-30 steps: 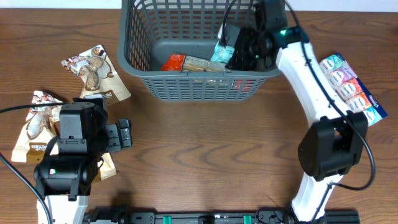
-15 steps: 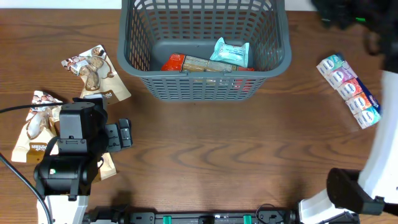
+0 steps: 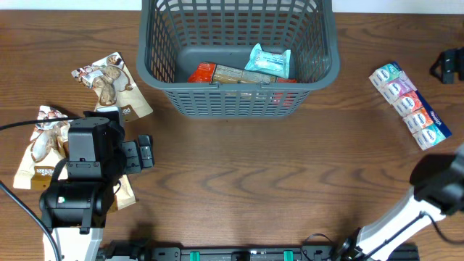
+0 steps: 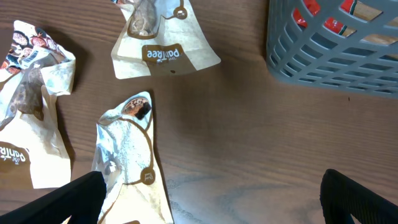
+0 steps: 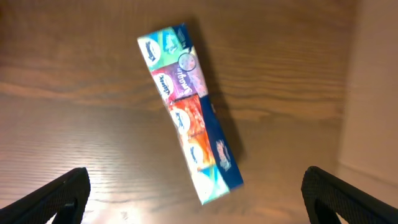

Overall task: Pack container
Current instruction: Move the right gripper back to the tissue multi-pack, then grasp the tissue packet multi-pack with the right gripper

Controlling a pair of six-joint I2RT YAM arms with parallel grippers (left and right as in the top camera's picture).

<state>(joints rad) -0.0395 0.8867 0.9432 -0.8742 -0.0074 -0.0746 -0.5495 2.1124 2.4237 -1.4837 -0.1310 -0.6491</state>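
Note:
The dark grey container (image 3: 330, 69) stands at the top centre, holding a teal packet (image 3: 268, 61) and red and brown packets (image 3: 217, 73). Its corner shows in the left wrist view (image 4: 323, 68). My left gripper (image 4: 205, 199) is open and empty, high over the table, beside a cream snack pouch (image 4: 127, 165). My right gripper (image 5: 196, 196) is open and empty, high above a multicolour tissue pack (image 5: 189, 112), which lies at the right in the overhead view (image 3: 407, 105). Only its tip shows at the right edge of the overhead view (image 3: 451, 67).
Three cream snack pouches lie at the left: one at the back (image 3: 110, 85), one at the far left (image 3: 43, 145), one partly under the left arm (image 3: 125, 192). The table's right edge shows in the right wrist view (image 5: 373, 93).
My right arm has swung out of the container to the far right, over the tissue pack. The teal packet now lies free in the container. The left arm has not moved.

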